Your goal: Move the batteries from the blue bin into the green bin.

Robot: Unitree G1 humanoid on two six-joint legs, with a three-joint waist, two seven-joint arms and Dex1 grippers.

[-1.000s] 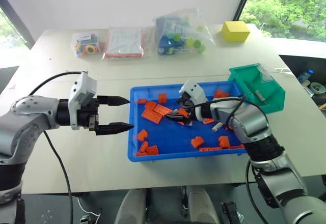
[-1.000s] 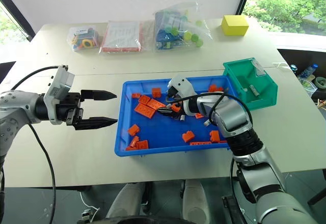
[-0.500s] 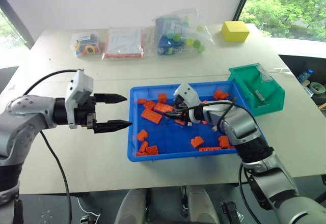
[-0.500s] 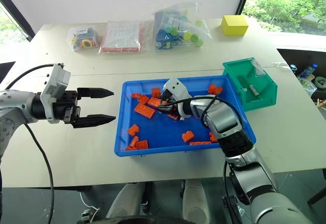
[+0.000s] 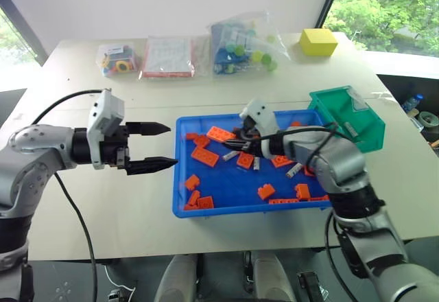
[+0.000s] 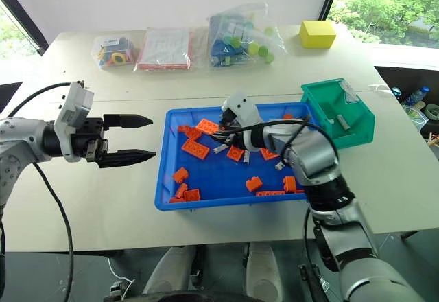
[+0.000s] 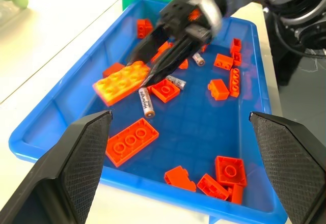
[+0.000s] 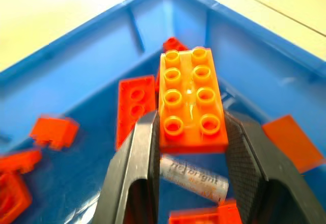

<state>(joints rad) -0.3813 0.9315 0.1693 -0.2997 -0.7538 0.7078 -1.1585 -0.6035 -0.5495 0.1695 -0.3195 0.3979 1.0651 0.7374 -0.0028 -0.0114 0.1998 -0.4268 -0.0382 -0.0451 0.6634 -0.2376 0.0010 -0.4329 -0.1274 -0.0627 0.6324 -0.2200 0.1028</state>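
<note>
The right gripper point(image 8: 191, 147) is clamped on an orange brick point(image 8: 192, 99), held lifted above the blue bin point(image 5: 206, 209); a battery point(image 8: 193, 177) lies just under its fingers. The left gripper point(image 5: 154, 147) hangs spread wide and empty beside the bin. Batteries are small silver cylinders; the left wrist view shows three point(image 7: 146, 102) among bricks. One more lies in the green bin point(image 6: 363, 123)

Yellow block point(image 5: 317, 42), toy bags point(image 5: 243, 44)
</note>
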